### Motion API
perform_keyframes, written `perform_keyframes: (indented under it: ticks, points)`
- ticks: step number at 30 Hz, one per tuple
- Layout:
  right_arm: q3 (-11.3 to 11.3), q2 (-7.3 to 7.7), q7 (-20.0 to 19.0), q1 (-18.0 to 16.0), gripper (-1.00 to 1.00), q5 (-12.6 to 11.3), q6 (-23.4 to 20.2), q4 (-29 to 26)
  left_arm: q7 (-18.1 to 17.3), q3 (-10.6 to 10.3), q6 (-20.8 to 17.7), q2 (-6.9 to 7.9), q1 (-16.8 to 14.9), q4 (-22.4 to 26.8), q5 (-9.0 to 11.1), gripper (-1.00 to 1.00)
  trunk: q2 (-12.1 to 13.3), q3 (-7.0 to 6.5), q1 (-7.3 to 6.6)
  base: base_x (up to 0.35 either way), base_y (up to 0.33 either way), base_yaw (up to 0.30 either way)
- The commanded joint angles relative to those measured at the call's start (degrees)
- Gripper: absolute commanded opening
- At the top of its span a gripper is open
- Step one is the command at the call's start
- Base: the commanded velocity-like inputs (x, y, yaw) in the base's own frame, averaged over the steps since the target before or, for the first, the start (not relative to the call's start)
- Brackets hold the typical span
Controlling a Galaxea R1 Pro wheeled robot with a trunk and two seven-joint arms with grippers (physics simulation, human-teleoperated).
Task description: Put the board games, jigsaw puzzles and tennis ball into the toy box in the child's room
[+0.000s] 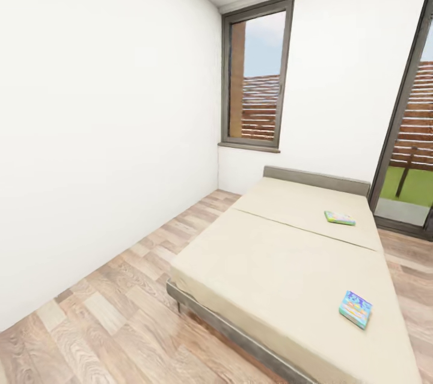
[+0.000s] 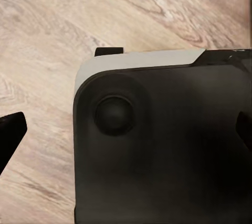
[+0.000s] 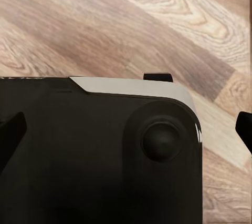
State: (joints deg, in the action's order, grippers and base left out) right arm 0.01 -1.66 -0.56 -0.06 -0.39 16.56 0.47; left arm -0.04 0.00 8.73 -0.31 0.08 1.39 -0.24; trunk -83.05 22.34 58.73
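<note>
From the head camera, the bed (image 1: 282, 264) stretches across a wood-plank floor (image 1: 114, 318) toward a window (image 1: 255, 74); two board games lie flat on the mattress, well apart: a bluish one (image 1: 355, 309) near its foot and a greenish one (image 1: 340, 218) farther up. In the left wrist view, the left pincer (image 2: 126, 132) hangs over the robot's dark base (image 2: 163, 145), fingertips wide apart at the picture's edges, holding nothing. In the right wrist view, the right pincer (image 3: 126, 132) is likewise spread wide and empty above the base.
</note>
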Motion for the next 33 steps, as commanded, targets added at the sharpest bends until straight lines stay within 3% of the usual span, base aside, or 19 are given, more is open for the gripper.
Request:
perform_keyframes:
  ticks: [1,33]
  points:
    - [-0.01,-0.01,-0.06,-0.02,1.00,-0.05,0.23,0.05,0.00,0.03,0.15,-0.02,0.01,0.02,-0.02,1.00,-0.02,0.04,0.00,0.000,0.000,-0.281]
    - [-0.01,-0.01,-0.06,-0.02,1.00,-0.21,0.28,0.05,-0.02,0.02,-0.66,0.07,0.01,-0.45,0.12,1.00,-0.02,0.04,0.00,0.000,0.000,-0.280]
